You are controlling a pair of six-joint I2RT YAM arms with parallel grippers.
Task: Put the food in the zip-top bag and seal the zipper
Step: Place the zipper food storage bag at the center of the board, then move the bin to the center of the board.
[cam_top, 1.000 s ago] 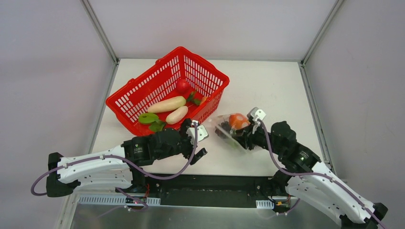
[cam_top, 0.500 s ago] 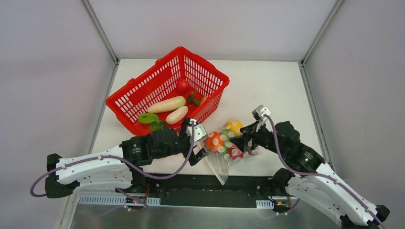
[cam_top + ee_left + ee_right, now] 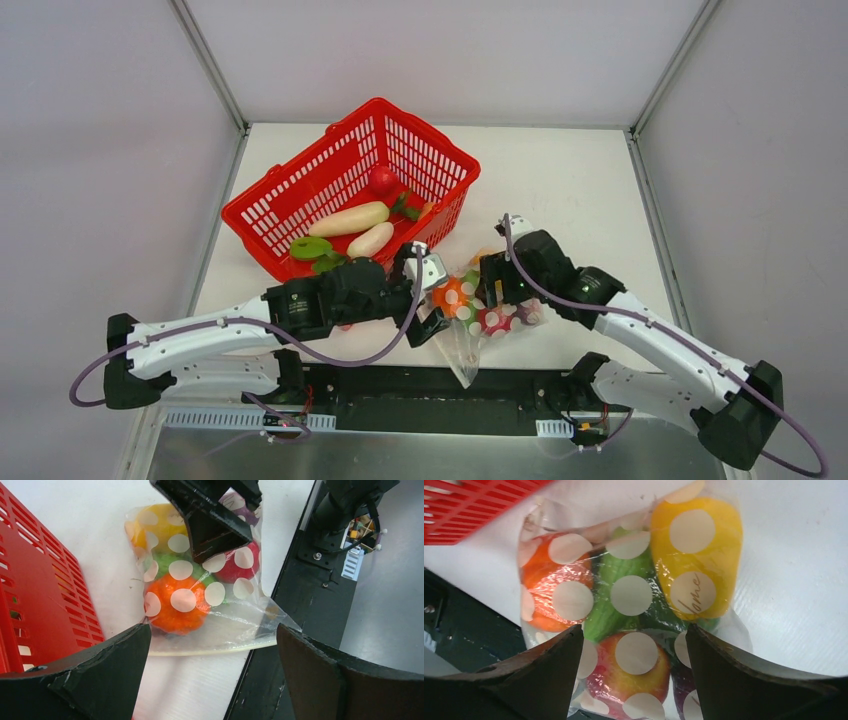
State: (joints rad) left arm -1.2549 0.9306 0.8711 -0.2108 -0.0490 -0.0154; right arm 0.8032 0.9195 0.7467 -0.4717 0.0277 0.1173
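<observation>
Well, my left gripper (image 3: 212, 642) and right gripper (image 3: 634, 640) both gape empty. The zip-top bag (image 3: 468, 335) overhangs the desk (image 3: 560, 190) edge. I fear a nudge spills the food (image 3: 175, 605).

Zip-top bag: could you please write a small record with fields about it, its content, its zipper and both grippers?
bag: zip-top bag, clear with white dots, lying on the table at its near edge
content: orange piece, green piece, yellow piece, red piece, purple piece, all inside
zipper: whitish strip along the bag edge that faces the left gripper; sealed or not, cannot tell
left gripper: open, facing the zipper edge
right gripper: open, over the bag
nearby: red basket, beyond the left gripper
</observation>
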